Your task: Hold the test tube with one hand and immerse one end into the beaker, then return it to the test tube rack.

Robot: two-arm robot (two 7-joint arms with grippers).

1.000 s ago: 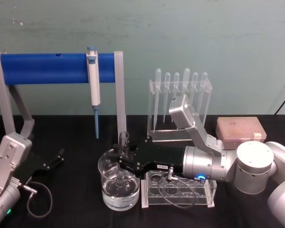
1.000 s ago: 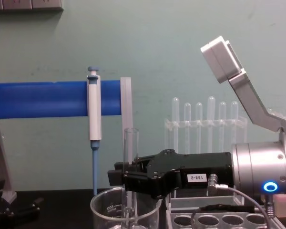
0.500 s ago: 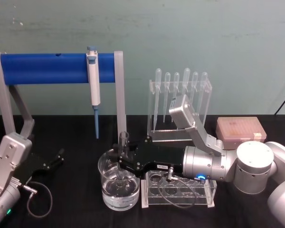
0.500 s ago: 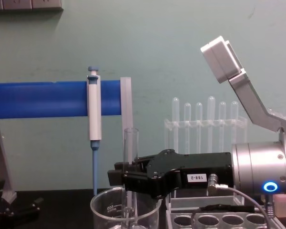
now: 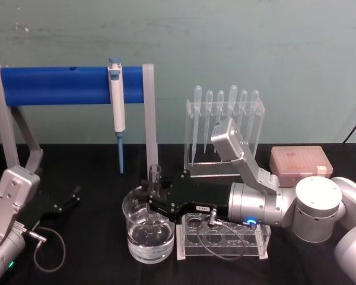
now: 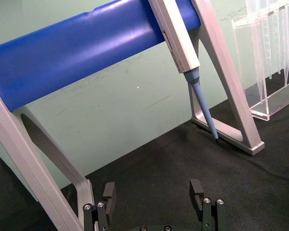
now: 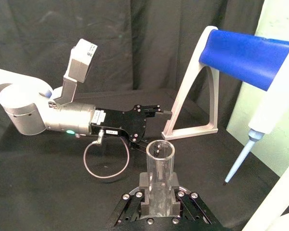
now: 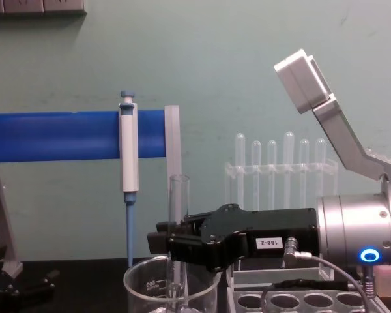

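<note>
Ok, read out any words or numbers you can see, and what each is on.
"188-2", as best I can read: white label on the right end effector gripping the test tube.
White print on the beaker: looks like "600", backwards through the glass; the small print under it is too blurred to read.
Small label on the left end effector: too small to read.

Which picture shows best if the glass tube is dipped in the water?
The head view: the test tube, upright in the right gripper, reaches into the liquid in the beaker. The chest view shows it side-on, its bottom cut off. The right wrist view looks into its open rim. The left gripper sits parked, open.
</note>
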